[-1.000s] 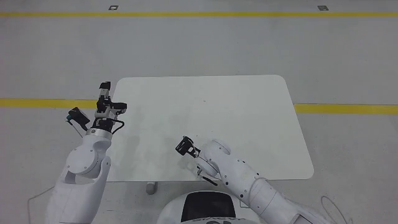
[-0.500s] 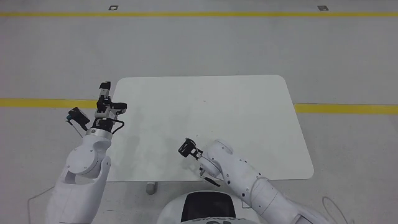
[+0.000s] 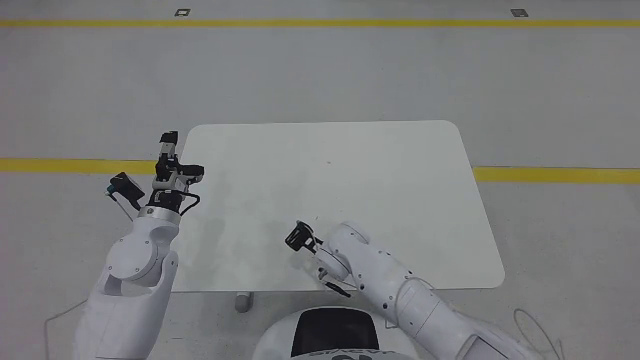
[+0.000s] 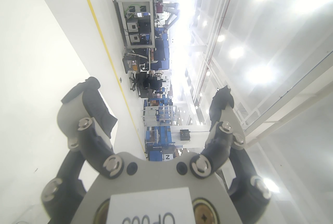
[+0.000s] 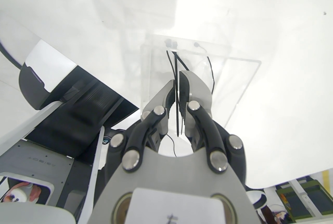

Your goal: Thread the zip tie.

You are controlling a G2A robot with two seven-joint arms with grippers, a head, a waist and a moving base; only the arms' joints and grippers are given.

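The right gripper (image 5: 178, 84) is pinching a black zip tie (image 5: 177, 110) above the clear tray (image 5: 244, 60) on the table (image 3: 400, 170), while the left gripper (image 4: 156, 97) is hanging spread wide at the table's left edge. The thin strap is probably risking a twist or slip between the pads, which would misalign the threading.

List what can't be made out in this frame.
Right wrist view: the zip tie is partly hidden between the right gripper's shut jaws; its head is too small to find.
Same view: the clear tray's near side is behind the gripper.
Top view: the tie is too small.
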